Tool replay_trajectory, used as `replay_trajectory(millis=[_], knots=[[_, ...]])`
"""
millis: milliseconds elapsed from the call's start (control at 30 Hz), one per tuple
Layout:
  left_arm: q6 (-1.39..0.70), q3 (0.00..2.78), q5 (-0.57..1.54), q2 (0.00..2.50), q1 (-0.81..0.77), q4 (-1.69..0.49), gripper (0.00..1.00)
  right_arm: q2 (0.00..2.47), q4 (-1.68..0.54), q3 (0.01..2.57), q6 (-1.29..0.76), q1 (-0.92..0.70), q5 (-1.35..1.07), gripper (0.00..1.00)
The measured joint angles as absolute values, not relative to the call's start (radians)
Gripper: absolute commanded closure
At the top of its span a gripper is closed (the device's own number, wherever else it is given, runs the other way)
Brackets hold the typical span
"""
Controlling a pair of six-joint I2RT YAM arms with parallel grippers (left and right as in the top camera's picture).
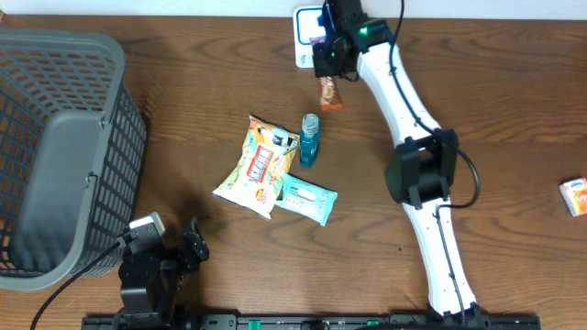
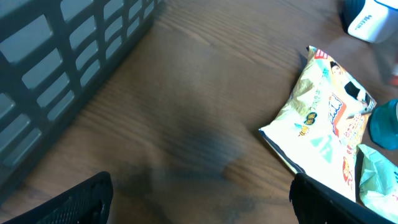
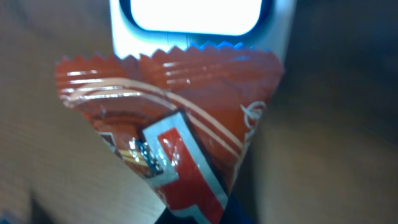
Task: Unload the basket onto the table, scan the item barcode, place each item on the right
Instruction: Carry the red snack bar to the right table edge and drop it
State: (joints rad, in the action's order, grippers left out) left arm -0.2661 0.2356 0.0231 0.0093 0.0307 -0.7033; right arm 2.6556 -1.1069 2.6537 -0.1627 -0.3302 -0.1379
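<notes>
The right jaws pinch the red snack packet (image 3: 186,106) in front of the scanner (image 3: 196,12); the left jaws stand open, empty. Crinkled glossy foil may hide the barcode, so the scan could fail.

Saw a dark wood-grain table (image 1: 211,55). Found a grey mesh basket (image 1: 124,147) standing at its left edge. Noted a chip bag (image 1: 259,165) lying flat near the middle, a blue bottle (image 1: 310,139) standing upright just right of the bag, and a pale teal packet (image 1: 305,200) against the bag's near right corner. Spotted a small white box (image 1: 574,195) alone at the right edge, and a white scanner (image 1: 303,41) at the far edge.
</notes>
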Motion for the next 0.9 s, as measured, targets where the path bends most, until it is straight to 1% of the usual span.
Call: replay_trajectory(millis=[133, 233, 333, 400, 500, 600, 767, 900], knots=[[-0.266, 0.236, 0.023, 0.009, 0.031, -0.703, 0.09, 2.538, -1.282, 2.654, -0.095, -0.292, -0.138, 0.99], [-0.266, 0.236, 0.023, 0.009, 0.031, -0.704, 0.09, 2.446, -1.371, 2.67, -0.07, -0.22, -0.084, 0.99], [-0.266, 0.236, 0.023, 0.009, 0.031, -0.704, 0.09, 2.396, -1.413, 2.686, -0.067, -0.121, 0.044, 0.99], [-0.266, 0.236, 0.023, 0.009, 0.031, -0.703, 0.09, 2.391, -1.427, 2.688, -0.076, -0.045, 0.175, 0.99], [-0.266, 0.236, 0.023, 0.009, 0.031, -0.703, 0.09, 2.416, -1.431, 2.678, -0.092, 0.066, 0.379, 0.99], [-0.266, 0.236, 0.023, 0.009, 0.031, -0.703, 0.09, 2.454, -1.394, 2.657, -0.102, 0.15, 0.522, 0.99], [-0.266, 0.236, 0.023, 0.009, 0.031, -0.703, 0.09, 2.509, -1.279, 2.587, -0.142, 0.279, 0.628, 0.98], [-0.266, 0.236, 0.023, 0.009, 0.031, -0.703, 0.09, 2.52, -1.24, 2.486, -0.156, 0.371, 0.667, 0.92]])
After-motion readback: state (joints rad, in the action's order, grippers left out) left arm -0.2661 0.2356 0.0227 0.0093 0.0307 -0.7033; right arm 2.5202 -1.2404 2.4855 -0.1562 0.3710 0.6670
